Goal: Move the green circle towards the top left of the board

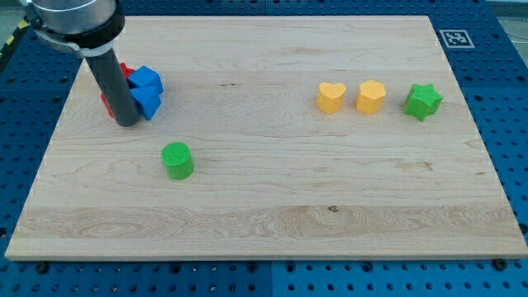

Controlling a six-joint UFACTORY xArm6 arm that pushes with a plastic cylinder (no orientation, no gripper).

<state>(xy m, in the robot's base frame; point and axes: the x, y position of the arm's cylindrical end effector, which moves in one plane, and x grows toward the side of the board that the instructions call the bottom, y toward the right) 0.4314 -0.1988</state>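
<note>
The green circle [176, 160] sits on the wooden board [272, 206], left of centre and toward the view's bottom. My tip [128, 122] rests on the board up and to the left of the green circle, apart from it. The tip stands right beside a cluster of blue blocks [146, 91] and a red block [115, 89] that the rod partly hides.
A yellow heart [331, 96], a yellow block [370, 96] and a green star [422, 101] stand in a row at the view's right. A fiducial tag [455, 37] sits off the board's top right corner. Blue perforated table surrounds the board.
</note>
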